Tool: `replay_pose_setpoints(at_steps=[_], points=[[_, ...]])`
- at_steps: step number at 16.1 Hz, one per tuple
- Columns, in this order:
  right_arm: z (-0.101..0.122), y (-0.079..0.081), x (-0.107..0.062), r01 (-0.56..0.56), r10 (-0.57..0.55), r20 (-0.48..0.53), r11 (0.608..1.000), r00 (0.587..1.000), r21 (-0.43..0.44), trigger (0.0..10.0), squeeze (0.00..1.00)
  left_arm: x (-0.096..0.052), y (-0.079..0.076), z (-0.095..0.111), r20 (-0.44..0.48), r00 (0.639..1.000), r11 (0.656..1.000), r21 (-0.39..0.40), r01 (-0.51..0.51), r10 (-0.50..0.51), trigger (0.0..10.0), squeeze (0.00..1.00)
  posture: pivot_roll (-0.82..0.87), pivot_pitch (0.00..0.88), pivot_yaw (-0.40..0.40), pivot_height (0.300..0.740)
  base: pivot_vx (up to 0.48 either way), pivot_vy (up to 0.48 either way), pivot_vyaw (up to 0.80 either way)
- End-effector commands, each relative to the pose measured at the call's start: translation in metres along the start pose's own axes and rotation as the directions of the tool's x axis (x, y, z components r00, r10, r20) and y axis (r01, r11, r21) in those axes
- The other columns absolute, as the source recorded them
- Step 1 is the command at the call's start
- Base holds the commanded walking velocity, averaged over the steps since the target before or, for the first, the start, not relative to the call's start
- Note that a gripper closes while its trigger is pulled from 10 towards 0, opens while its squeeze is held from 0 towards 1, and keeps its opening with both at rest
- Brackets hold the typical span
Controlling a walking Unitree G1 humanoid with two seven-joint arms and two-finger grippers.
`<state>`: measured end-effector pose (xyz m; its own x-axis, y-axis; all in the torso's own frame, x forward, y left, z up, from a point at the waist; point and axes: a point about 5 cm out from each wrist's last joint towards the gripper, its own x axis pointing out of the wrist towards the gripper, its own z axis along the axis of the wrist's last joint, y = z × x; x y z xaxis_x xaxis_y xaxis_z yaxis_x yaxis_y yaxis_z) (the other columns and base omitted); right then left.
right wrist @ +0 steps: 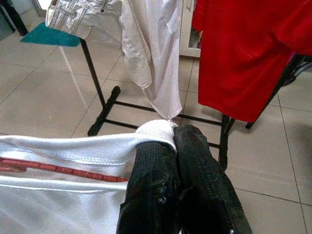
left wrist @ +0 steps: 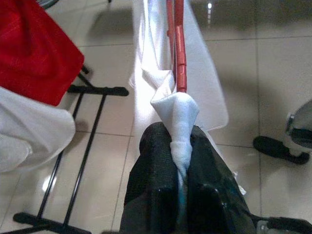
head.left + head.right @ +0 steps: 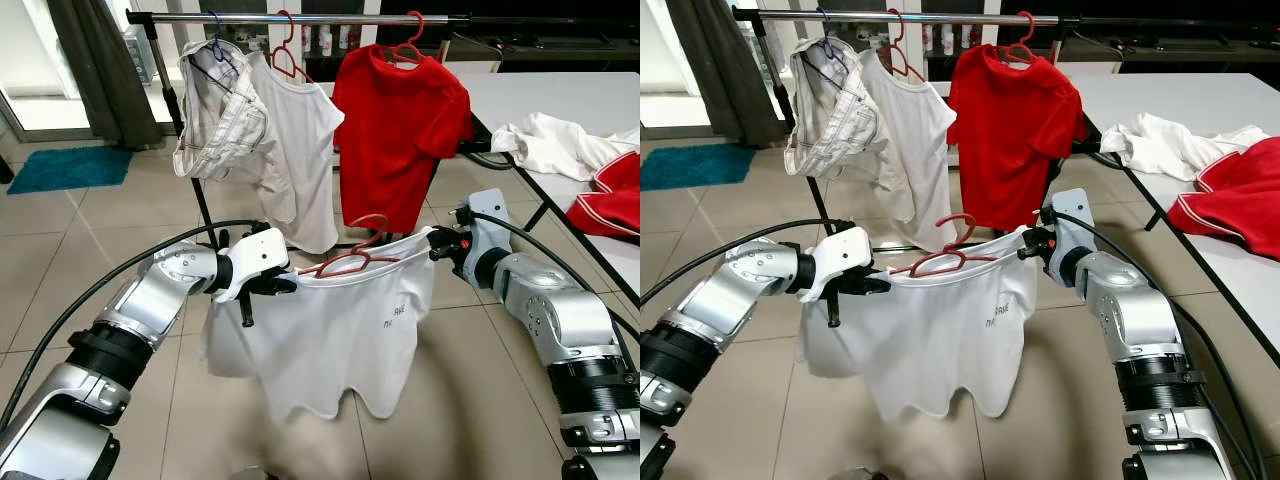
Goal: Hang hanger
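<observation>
A white T-shirt (image 3: 330,340) on a red hanger (image 3: 352,252) is stretched between my two arms, low in front of the clothes rack (image 3: 300,18). My left gripper (image 3: 262,287) is shut on the shirt's left shoulder, with white cloth pinched between its black fingers (image 2: 156,170) beside the red hanger arm (image 2: 180,58). Pinching the right shoulder of the shirt, my right gripper (image 3: 440,243) is shut too; its fingers (image 1: 195,165) meet over the cloth fold (image 1: 156,129). The hanger's hook points up toward the rail.
On the rail hang a pair of white trousers, a white T-shirt (image 3: 300,150) and a red T-shirt (image 3: 400,120). A white table (image 3: 560,100) on the right holds white and red clothes (image 3: 610,195). A teal mat (image 3: 70,167) lies far left. The rack's black base (image 1: 105,109) stands on the tiled floor.
</observation>
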<state>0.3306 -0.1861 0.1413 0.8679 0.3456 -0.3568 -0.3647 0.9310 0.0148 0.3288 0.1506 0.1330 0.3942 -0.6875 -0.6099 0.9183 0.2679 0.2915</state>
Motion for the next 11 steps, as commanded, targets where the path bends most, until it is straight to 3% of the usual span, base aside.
replay_pose_setpoints(at_steps=[1,3,4,5,6,9,11], points=[[0.007,0.005,-0.004,-0.012,0.012,0.028,1.000,1.000,-0.002,0.0,0.00,-0.002,0.009,0.009,0.027,0.998,0.998,0.022,-0.055,0.054,0.0,0.00,-0.12,0.000,0.005,0.740,0.000,0.000,0.00],[0.006,0.015,-0.005,-0.026,0.025,0.037,0.999,0.999,0.021,0.0,0.00,-0.001,0.011,0.013,0.043,0.997,0.998,0.020,-0.066,0.065,0.0,0.00,-0.12,0.000,0.003,0.740,0.000,0.000,0.00],[0.005,0.022,-0.006,-0.035,0.033,0.043,0.999,0.999,0.031,7.4,0.00,0.000,0.011,0.015,0.053,0.997,0.998,0.019,-0.066,0.065,0.0,0.00,-0.12,0.000,0.002,0.740,0.000,0.000,0.00],[0.003,0.028,-0.006,-0.026,0.025,0.045,0.999,0.999,0.042,10.0,0.00,0.001,0.011,0.015,0.061,0.996,0.998,0.019,-0.066,0.064,0.0,0.00,-0.12,0.000,0.003,0.740,0.000,0.000,0.00],[0.002,0.033,-0.007,-0.036,0.032,0.062,0.996,0.998,0.079,10.0,1.00,0.001,0.011,0.015,0.069,0.996,0.998,0.016,-0.064,0.063,0.0,0.00,-0.13,0.000,0.003,0.740,0.000,0.000,0.00],[0.007,0.043,-0.012,-0.101,0.088,0.105,0.987,0.991,0.123,10.0,1.00,-0.001,0.012,0.014,0.074,0.995,0.997,0.022,-0.071,0.069,0.0,0.00,-0.12,0.000,-0.002,0.740,0.000,0.000,0.00],[0.010,0.040,-0.014,-0.070,0.063,0.093,0.995,0.994,0.071,10.0,1.00,-0.006,0.016,0.010,0.070,0.994,0.996,0.017,-0.088,0.086,0.0,0.00,-0.12,0.000,-0.003,0.740,0.000,0.000,0.00]])
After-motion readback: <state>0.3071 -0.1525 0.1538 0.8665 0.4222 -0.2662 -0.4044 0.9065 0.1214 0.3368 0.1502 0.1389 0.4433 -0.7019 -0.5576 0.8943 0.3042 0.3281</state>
